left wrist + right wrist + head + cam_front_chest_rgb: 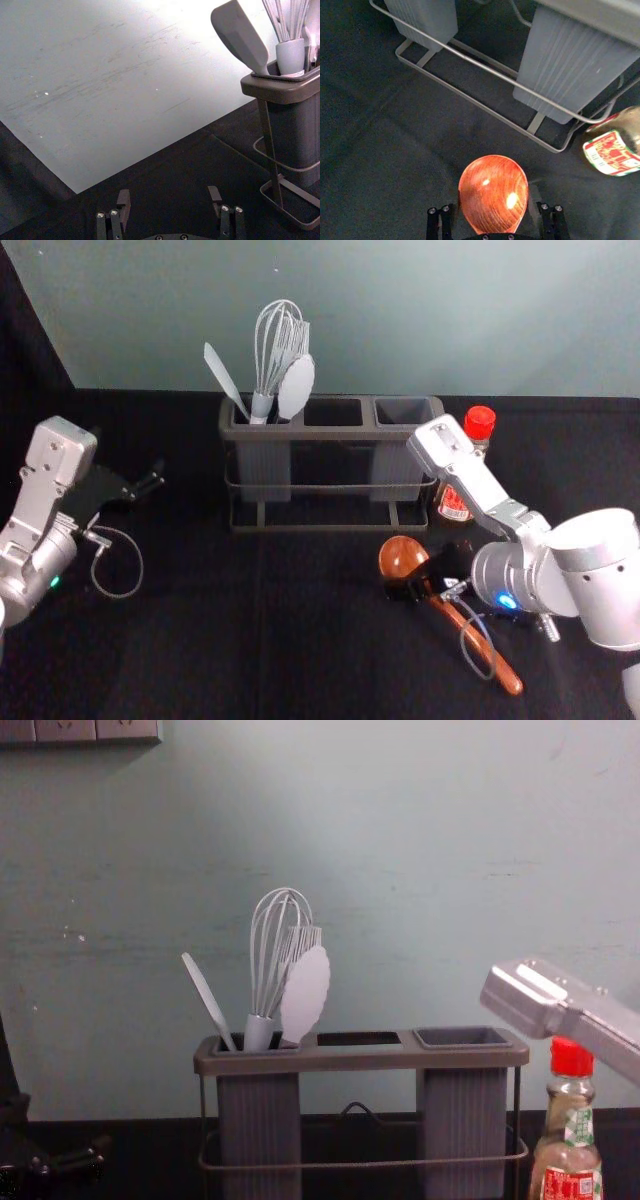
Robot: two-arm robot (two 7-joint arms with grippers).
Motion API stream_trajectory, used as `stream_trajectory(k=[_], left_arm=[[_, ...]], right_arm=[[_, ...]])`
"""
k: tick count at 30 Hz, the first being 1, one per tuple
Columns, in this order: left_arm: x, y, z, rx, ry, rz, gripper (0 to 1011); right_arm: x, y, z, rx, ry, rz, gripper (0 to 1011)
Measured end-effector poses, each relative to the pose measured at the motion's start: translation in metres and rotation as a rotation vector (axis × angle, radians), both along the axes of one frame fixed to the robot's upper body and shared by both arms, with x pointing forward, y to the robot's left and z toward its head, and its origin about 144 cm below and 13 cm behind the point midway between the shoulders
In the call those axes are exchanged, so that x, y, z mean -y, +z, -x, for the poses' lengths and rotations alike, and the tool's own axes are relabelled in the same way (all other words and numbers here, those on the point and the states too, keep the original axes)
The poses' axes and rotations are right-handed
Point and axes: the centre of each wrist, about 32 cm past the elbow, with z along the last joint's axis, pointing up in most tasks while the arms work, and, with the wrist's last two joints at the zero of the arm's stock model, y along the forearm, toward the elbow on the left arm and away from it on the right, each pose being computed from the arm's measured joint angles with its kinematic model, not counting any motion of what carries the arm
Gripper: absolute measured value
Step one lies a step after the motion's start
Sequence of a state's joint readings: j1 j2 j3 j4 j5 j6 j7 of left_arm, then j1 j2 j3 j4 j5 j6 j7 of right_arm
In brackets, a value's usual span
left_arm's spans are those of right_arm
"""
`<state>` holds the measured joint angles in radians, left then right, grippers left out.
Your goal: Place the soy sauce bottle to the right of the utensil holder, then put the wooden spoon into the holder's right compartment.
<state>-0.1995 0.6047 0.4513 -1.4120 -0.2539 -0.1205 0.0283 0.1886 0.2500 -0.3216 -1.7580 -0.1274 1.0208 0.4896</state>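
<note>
The wooden spoon (484, 645) lies on the black cloth in front of the holder's right part, its bowl pointing toward the holder. My right gripper (425, 578) is low over the spoon's neck; in the right wrist view the right gripper (494, 215) is closed on the spoon, with the bowl (493, 192) between and beyond its fingers. The soy sauce bottle (455, 502) stands upright just right of the utensil holder (335, 528), partly behind my right arm. In the chest view the holder's right compartment (462, 1120) holds nothing visible. My left gripper (145, 483) is at the left; the left gripper (170, 202) is open.
A whisk (270, 350), a white spatula (225, 378) and other white utensils stand in the holder's left compartment. A plain wall (420, 320) rises behind the table. A thin cable loops beside each wrist.
</note>
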Motion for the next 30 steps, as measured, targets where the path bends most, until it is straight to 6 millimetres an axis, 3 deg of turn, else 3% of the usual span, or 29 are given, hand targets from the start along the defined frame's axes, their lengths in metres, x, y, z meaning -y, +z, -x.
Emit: stream_trajectory(k=[15,30], left_arm=[[0.000,0.000,0.000,0.000,0.000,0.000,1011],[0.000,0.000,0.000,0.000,0.000,0.000,1011]], right_arm=[[0.018,0.021,0.032,0.149,0.006,-0.079,836],[0.035,0.021,0.070,0.427,0.010,-0.206,835]])
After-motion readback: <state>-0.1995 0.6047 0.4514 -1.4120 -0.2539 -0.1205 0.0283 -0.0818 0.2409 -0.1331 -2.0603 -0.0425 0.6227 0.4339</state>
